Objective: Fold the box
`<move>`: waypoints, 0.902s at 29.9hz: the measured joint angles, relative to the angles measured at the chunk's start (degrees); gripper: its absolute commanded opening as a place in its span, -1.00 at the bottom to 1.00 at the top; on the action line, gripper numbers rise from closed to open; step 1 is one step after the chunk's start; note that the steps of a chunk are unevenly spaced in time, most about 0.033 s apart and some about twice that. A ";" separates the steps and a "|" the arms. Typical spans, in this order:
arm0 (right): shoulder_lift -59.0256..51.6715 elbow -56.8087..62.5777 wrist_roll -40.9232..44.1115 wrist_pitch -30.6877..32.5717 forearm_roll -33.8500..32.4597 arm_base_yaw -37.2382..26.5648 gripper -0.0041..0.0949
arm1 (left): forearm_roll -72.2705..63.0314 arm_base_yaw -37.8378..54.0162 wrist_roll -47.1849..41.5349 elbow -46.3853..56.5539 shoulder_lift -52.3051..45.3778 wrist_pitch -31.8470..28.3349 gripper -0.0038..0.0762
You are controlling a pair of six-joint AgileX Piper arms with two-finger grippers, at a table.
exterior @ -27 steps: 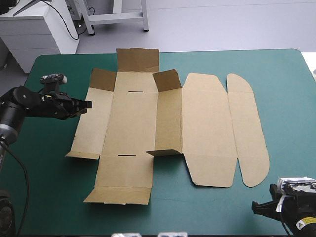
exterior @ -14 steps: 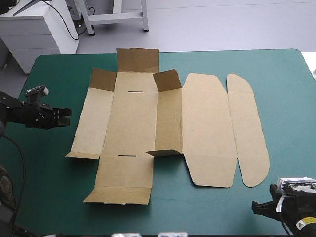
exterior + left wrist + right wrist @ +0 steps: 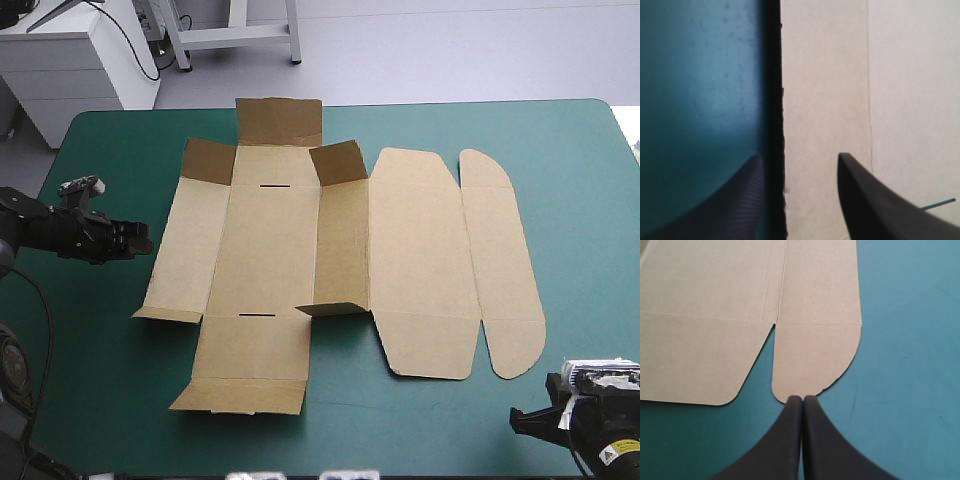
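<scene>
My left gripper (image 3: 143,238) hovers at 9 o'clock of the brown box (image 3: 270,250), fingers apart with its edge between them, the box flat mid-table on the teal-green cover (image 3: 120,390), and my right gripper (image 3: 802,399) sits at its 5 o'clock, fingers together.

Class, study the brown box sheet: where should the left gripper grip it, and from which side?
Probably the left side panel of the box, at its long outer edge, coming from the table's left. That edge is free and faces the left gripper, whose open fingers frame it.
</scene>
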 measured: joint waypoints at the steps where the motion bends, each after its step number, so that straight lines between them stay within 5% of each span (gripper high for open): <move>1: 0.00 0.00 0.00 0.00 0.00 0.00 -0.96 | -0.05 0.00 0.00 0.00 0.55 0.00 0.24; 14: 0.00 0.00 0.00 0.00 0.00 0.00 -0.95 | -4.80 0.00 1.10 0.00 11.02 7.29 0.23; 27: 0.00 0.00 0.00 0.00 -0.05 0.00 -0.96 | -11.81 -3.23 6.55 -0.42 13.51 7.66 0.23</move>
